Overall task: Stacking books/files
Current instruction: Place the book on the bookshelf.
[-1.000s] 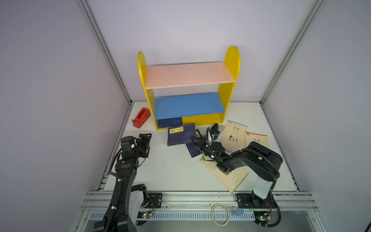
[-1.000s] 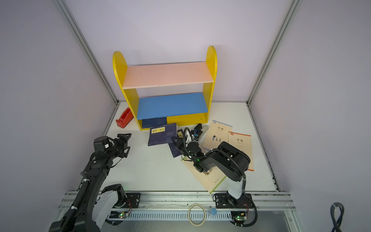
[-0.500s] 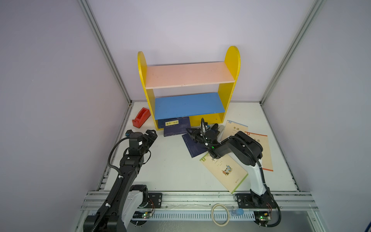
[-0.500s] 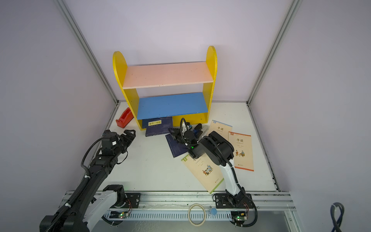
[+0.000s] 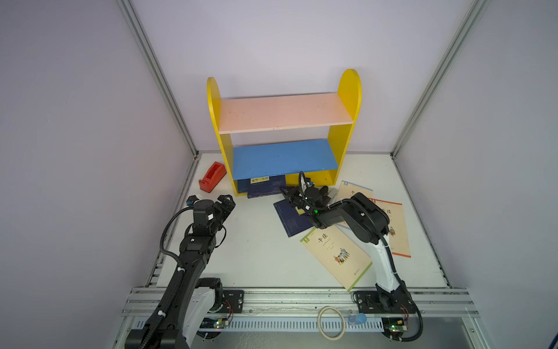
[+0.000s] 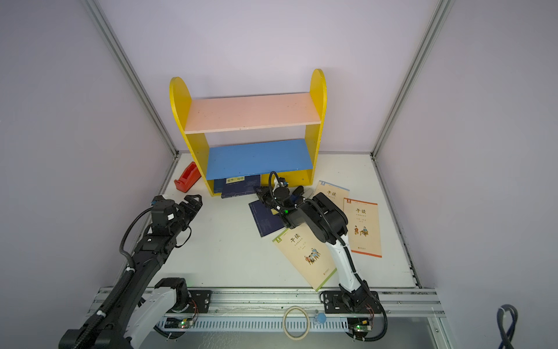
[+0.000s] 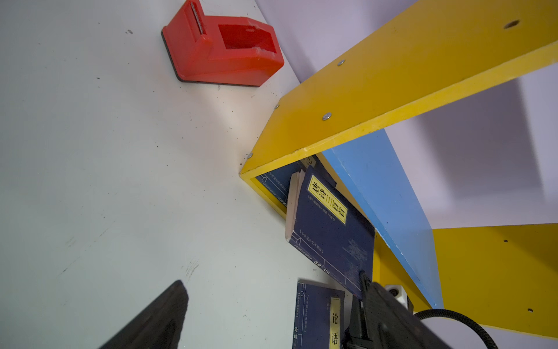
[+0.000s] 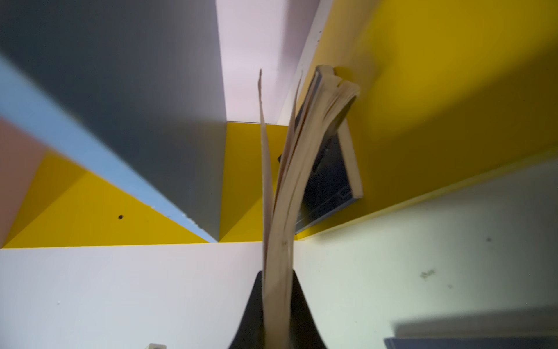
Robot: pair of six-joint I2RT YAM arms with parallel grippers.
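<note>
My right gripper (image 5: 289, 195) (image 8: 277, 302) is shut on the edge of a navy book (image 5: 266, 185) (image 6: 241, 185) (image 7: 329, 229) with a yellow label. The book's pages (image 8: 279, 196) fan out from the jaws. It lies half under the blue shelf, over another navy book (image 5: 241, 186) (image 8: 329, 181) in the bottom compartment. A third navy book (image 5: 291, 219) (image 7: 320, 317) lies flat on the table. Three cream books (image 5: 335, 256) (image 5: 395, 229) (image 5: 354, 192) lie to the right. My left gripper (image 5: 225, 204) (image 7: 271, 302) hangs open and holds nothing, left of the shelf.
The yellow bookshelf (image 5: 347, 99) with pink and blue boards stands against the back wall. A red tape dispenser (image 5: 212, 176) (image 7: 223, 51) sits to its left. A tape ring (image 5: 331, 322) lies on the front rail. Purple walls close in on both sides.
My right gripper has carried the navy book from mid-table back into the shelf's bottom compartment. The left arm has turned its wrist almost in place, still open.
</note>
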